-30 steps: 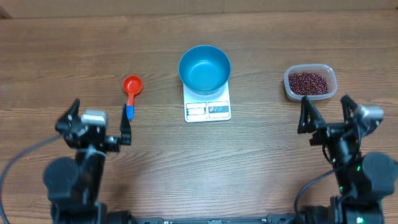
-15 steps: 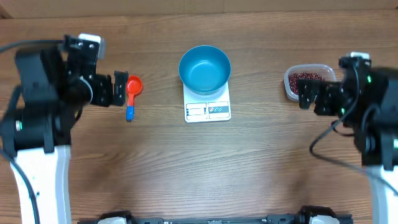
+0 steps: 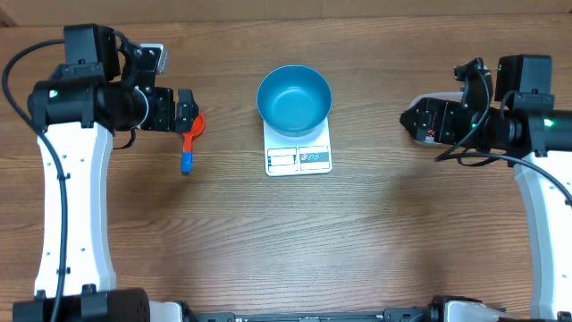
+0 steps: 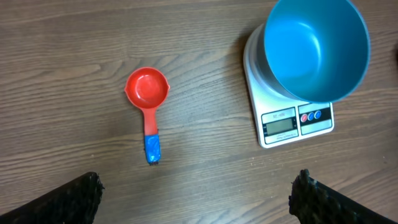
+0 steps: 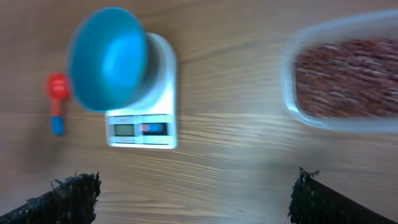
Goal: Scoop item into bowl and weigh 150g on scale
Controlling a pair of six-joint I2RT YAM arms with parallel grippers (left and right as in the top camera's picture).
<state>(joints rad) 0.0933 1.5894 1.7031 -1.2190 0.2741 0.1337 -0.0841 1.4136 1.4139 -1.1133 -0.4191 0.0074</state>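
I see the bowl [image 3: 294, 98] sitting on the scale [image 3: 298, 157] in the middle; the scoop [image 4: 147, 93] lies well left, the tub [image 5: 289, 87] holding the beans [image 5: 354, 78] well right

Saw little of the clear rounded plastic tub [image 5: 290, 87] from overhead, with its small red-brown beans [image 5: 348, 78] lost under the right end effector [image 3: 427, 121]. Found the red, blue-handled plastic scoop [image 3: 187, 150] half covered by the left end effector [image 3: 181, 112]. Got the right wrist view smeared, with the tub cut by the right edge. Could not read the display of the flat white rectangular scale [image 4: 292, 118].
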